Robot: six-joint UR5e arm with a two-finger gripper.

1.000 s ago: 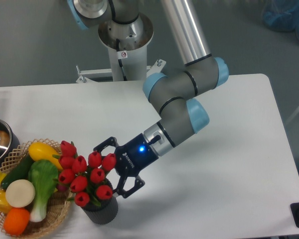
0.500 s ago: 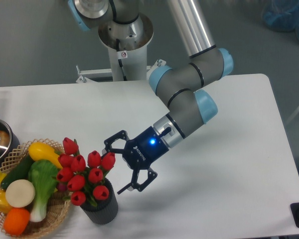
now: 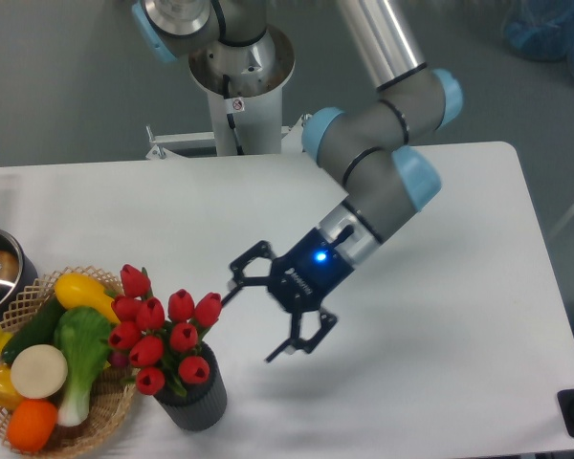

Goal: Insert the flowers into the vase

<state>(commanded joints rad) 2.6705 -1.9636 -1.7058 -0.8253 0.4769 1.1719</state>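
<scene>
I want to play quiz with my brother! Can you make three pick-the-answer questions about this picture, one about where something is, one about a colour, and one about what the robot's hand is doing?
1. Where are the red tulips with green stems?
A. In the short dark grey ribbed vase
B. In the woven basket
C. Flat on the table

2. What colour is the light on the robot's black two-finger hand?
A. Red
B. Green
C. Blue

3. What is the hand doing?
A. Squeezing the tulips
B. Open, holding nothing
C. Holding the vase

Answers:
1. A, the stems go down into the vase's hole.
2. C, a blue dot glows on it.
3. B, its fingers are spread, just to the right of the tulips.
</scene>
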